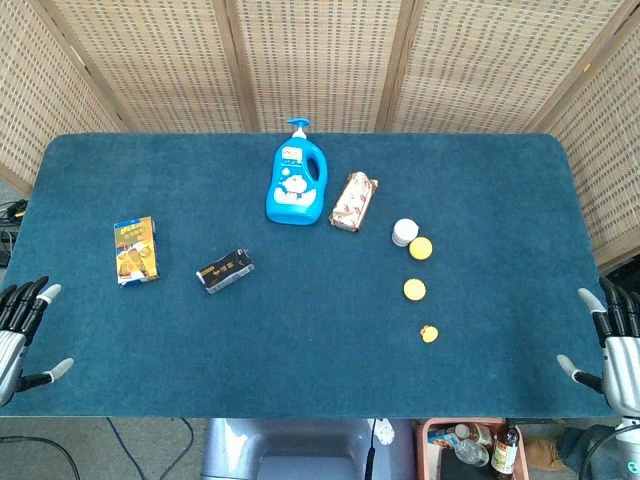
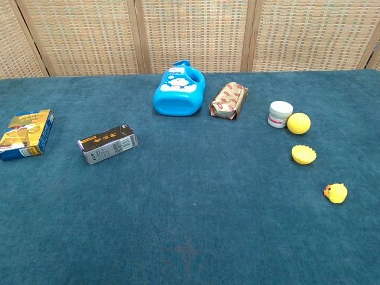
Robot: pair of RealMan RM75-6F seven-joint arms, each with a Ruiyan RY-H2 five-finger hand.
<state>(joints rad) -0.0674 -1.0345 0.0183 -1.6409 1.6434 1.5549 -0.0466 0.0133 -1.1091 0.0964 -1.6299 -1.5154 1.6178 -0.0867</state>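
From my station, both hands sit idle at the near corners of the blue carpeted worktop (image 1: 320, 350). My left hand (image 1: 22, 335) hangs at the left edge with fingers spread and nothing in them; my right hand (image 1: 610, 345) hangs at the right edge, likewise spread and empty. Neither shows in the chest view.

Nothing is held or touched, so I judge the handling not yet begun and all of it left to do.

Nearest the left hand lies the flat orange-and-blue carton (image 1: 135, 250), with the dark rectangular box with gold print (image 1: 225, 270) beside it toward the middle. Nearest the right hand, though well apart from it, sits the small yellow toy duck (image 1: 429, 333). Beyond it stand the yellow scalloped cup (image 1: 414, 289), the yellow ball (image 1: 421, 248) and the small white jar (image 1: 404, 232), the ball touching the jar. At centre rear, the blue pump bottle with a cartoon label (image 1: 296, 183) lies beside the brown wrapped packet (image 1: 354, 200).
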